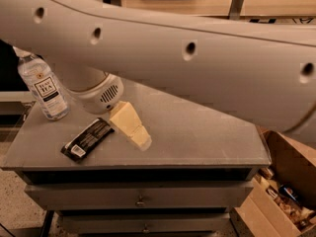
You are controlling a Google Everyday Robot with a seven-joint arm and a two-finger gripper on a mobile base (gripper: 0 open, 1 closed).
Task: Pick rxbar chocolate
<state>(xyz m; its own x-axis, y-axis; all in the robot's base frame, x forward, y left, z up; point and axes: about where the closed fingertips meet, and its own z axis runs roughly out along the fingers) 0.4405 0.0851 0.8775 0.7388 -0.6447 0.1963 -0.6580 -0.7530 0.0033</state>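
The rxbar chocolate (88, 138) is a flat black bar with a white patch at its near end. It lies on the grey table top (197, 132) near the front left. My gripper (141, 140) hangs from the white wrist (96, 94) and slants down to the right, with its cream tip low over the table. It is just right of the bar's far end, close beside it and holding nothing. The arm fills the upper part of the view.
A clear water bottle with a white label (43, 87) stands at the table's left, behind the bar. Drawers (140, 200) sit under the table top. An open cardboard box (286, 181) with items stands on the floor at the right. The drink can is hidden behind the arm.
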